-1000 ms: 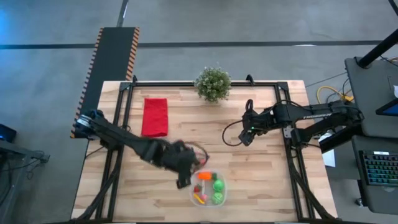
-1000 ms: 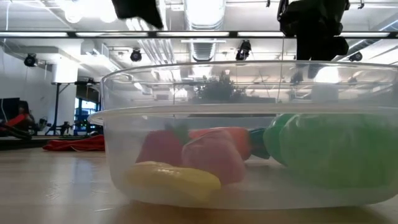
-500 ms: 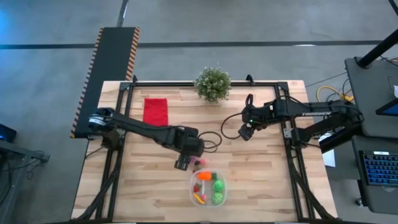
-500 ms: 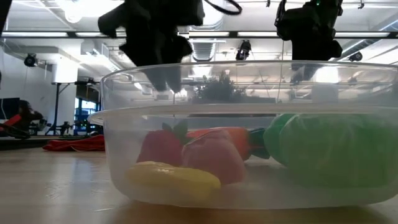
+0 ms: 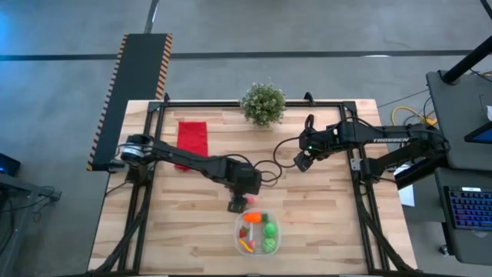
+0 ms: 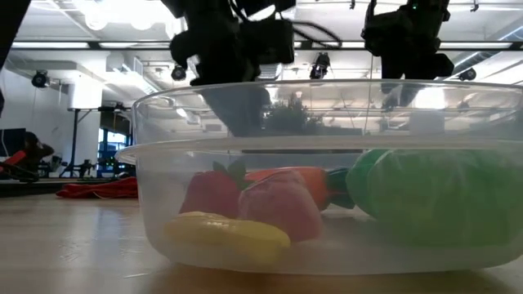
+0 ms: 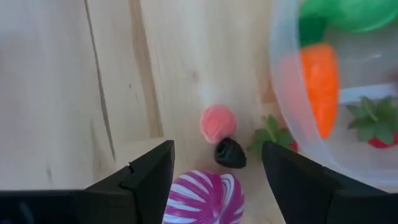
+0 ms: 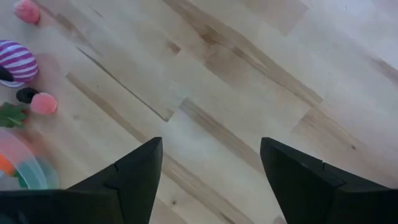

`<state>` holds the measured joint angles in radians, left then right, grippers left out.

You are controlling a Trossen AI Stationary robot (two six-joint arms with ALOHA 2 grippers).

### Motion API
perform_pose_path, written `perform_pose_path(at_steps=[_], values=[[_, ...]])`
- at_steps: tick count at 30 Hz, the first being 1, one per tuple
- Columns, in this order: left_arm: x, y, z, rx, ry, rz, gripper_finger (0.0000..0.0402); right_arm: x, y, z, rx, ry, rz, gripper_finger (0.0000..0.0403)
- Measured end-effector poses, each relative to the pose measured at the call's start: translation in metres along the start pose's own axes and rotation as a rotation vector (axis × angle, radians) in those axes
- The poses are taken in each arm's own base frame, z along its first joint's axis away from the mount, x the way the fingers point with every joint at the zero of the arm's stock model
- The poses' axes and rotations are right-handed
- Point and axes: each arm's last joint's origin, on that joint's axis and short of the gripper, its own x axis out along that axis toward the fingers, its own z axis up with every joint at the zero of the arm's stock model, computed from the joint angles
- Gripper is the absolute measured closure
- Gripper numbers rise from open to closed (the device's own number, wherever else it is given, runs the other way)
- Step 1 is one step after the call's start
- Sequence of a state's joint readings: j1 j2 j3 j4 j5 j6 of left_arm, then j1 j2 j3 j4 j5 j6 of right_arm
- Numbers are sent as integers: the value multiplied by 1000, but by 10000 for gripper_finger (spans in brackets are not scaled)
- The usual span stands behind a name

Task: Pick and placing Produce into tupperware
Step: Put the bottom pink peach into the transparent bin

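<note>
The clear tupperware (image 5: 257,233) stands near the table's front edge. It holds a carrot (image 6: 306,184), two green balls (image 6: 433,196), a red strawberry (image 6: 214,192), and pink and yellow pieces. Just beyond its far left rim, loose produce lies on the wood: a purple-and-white striped ball (image 7: 204,199), a pink ball (image 7: 217,122), a small black piece (image 7: 230,152) and a leafy-topped red piece (image 7: 272,134). My left gripper (image 7: 216,149) hangs open over these, pointing steeply down, with the striped ball between its fingers and untouched. My right gripper (image 5: 302,161) hangs open above bare wood at the right.
A potted plant (image 5: 263,104) stands at the far edge and a folded red cloth (image 5: 192,138) lies at the far left. Bare wood lies between the two grippers and left of the tub. A black cable (image 5: 265,171) loops beside my left wrist.
My left gripper has swung from beside the tub's left side toward the table's far and right edges, and has come down over the loose produce. Its wrist has rolled as it went. In the low view it has dropped in behind the tub.
</note>
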<state>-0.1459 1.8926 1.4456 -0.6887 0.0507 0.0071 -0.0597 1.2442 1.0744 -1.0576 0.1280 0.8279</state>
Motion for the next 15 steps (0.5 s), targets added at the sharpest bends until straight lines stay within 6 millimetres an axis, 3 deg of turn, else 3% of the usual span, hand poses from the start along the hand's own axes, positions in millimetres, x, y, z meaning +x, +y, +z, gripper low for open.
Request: perform_pose_path(at_steps=[9,15], values=[[32,-1,-5,-110,59,5,173,0,0,0,44,-2,0,140],[37,-3,1,-153,1,1,173,0,0,0,62,-3,-2,140]])
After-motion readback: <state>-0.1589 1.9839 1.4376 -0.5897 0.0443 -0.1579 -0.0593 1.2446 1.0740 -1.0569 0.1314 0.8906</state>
